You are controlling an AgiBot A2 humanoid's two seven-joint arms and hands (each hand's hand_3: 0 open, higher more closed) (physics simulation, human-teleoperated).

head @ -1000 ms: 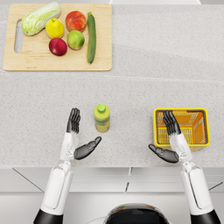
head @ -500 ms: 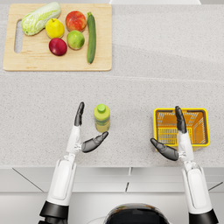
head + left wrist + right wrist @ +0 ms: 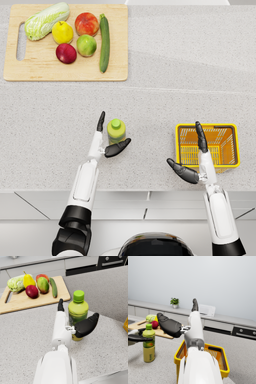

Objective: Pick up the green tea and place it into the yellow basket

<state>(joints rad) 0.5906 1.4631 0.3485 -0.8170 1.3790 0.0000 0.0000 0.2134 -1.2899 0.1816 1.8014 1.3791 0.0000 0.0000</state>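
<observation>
Upright green tea [image 3: 116, 131] stands between the open left hand's [image 3: 106, 142] spread fingers; yellow basket [image 3: 207, 146] lies rightward.

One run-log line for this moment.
left robot hand: open around green tea | right robot hand: open | yellow basket: empty

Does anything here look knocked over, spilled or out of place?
Nothing stands out. The green tea bottle with green cap stands upright on the speckled grey counter, the yellow plastic basket sits level, and the produce lies tidy on the wooden cutting board.
</observation>
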